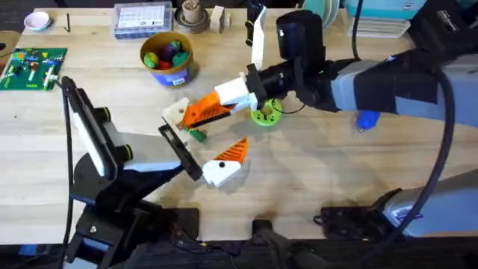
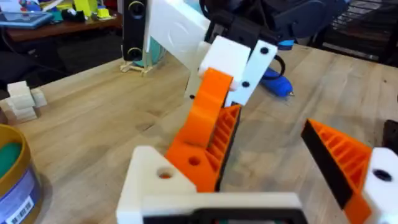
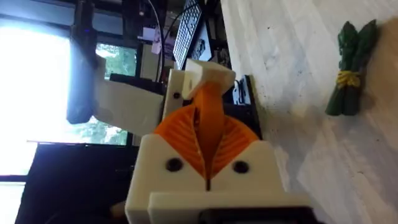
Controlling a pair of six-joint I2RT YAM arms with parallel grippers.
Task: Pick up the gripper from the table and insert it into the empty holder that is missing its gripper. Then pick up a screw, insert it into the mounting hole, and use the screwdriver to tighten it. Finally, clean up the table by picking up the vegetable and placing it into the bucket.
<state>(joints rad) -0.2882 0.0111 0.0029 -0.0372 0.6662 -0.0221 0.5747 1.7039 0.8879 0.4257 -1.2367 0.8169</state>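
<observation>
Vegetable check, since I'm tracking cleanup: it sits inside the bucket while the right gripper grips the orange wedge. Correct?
No: the overhead view shows the vegetable on the table, outside the bucket. The right gripper does grip the orange wedge.

— Was anything written there that could be read?
— No. The bucket [image 1: 169, 63] carried a label with a barcode [image 2: 22, 208], but its print was not legible.

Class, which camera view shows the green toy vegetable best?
The right wrist view: the vegetable lies unobstructed on the table, stalks and yellow band visible. Overhead, it is a small green bit beneath the orange wedge.
</observation>
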